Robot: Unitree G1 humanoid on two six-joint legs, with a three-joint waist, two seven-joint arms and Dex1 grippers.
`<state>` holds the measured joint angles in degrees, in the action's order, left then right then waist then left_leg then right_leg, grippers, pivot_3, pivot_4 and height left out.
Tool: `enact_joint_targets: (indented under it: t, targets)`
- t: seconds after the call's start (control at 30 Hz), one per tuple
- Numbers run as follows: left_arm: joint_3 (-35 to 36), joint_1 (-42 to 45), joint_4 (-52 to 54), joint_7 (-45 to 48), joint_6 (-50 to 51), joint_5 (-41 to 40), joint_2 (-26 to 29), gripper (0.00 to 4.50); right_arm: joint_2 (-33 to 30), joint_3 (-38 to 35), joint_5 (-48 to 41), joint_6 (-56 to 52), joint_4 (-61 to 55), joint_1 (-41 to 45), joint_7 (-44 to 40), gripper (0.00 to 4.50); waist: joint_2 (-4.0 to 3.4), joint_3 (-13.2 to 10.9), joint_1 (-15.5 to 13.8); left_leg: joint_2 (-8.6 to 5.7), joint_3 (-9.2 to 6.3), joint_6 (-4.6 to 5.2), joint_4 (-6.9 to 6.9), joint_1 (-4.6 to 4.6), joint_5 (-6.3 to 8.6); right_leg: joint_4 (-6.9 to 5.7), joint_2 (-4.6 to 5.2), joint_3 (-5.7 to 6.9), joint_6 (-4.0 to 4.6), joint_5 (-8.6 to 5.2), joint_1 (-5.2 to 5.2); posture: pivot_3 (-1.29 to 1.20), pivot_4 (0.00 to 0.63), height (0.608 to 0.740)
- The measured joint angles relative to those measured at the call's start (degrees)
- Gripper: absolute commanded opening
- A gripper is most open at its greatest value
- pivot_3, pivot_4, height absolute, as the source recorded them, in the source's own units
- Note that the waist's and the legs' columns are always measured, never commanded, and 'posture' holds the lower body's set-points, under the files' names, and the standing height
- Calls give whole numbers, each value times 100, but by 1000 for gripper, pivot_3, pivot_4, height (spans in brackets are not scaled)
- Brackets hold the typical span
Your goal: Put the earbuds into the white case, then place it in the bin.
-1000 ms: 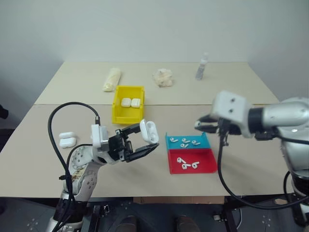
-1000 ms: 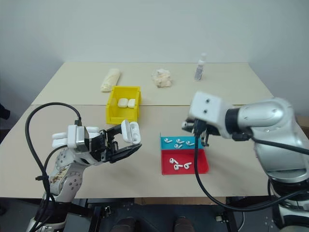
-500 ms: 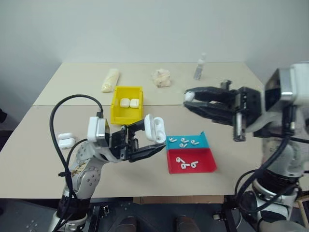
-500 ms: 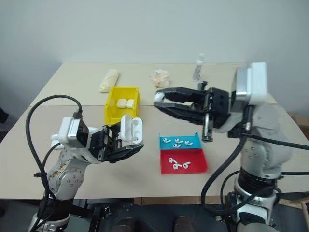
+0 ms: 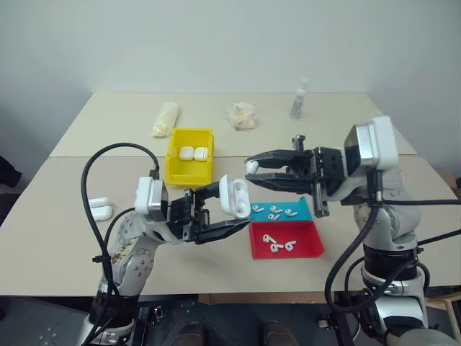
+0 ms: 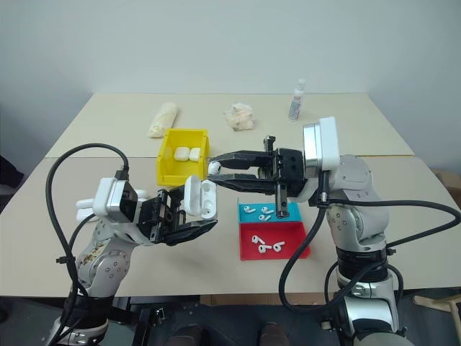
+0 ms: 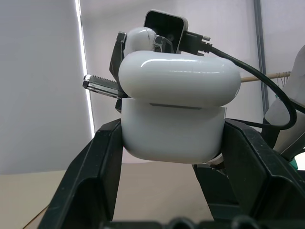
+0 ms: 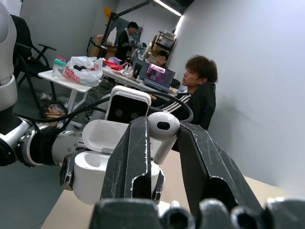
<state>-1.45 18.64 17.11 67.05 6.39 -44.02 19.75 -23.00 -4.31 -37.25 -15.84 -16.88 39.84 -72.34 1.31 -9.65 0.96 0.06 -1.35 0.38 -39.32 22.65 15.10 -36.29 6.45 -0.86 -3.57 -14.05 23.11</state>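
At lower left of the head view the left gripper (image 5: 216, 213) reaches toward centre, jaws clamped on the white case (image 5: 236, 197), lid flipped open. From the right, the right gripper (image 5: 251, 169) stretches level toward it, jaws pinched on an earbud (image 8: 163, 127) just above the case. The bin (image 5: 190, 169) sits behind at upper centre-left.

Silver-grey jointed arms end in white wrist blocks and black fingers (image 5: 216, 232) (serrated inner edges); looping black cables (image 5: 94, 180) trail behind.

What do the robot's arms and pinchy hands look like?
Both arms are silvery grey, each with a white boxy block at the wrist. The left gripper and right gripper each have two long black fingers. Thick black cables loop off both arms.
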Motion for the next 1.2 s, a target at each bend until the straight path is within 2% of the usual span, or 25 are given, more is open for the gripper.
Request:
enact_joint_targets:
  t: [0.73,0.93,1.2]
  targets:
    - [2,-36,-1,14,15,120,46,2790,0,508,234,583,236,-242,40,821,0,0,-9,0,0,0,1,0,0,2,0,0,0,0,0,0,150,740]
    - [2,-45,-32,46,12,134,45,2790,-114,557,291,757,237,-282,3,2555,0,0,-8,0,0,0,1,0,0,3,0,0,0,0,1,0,150,740]
    - [15,-45,-229,99,-38,266,37,2790,-303,595,352,840,237,-297,-16,2555,0,0,-12,0,0,0,1,0,0,4,0,0,0,0,0,0,150,740]
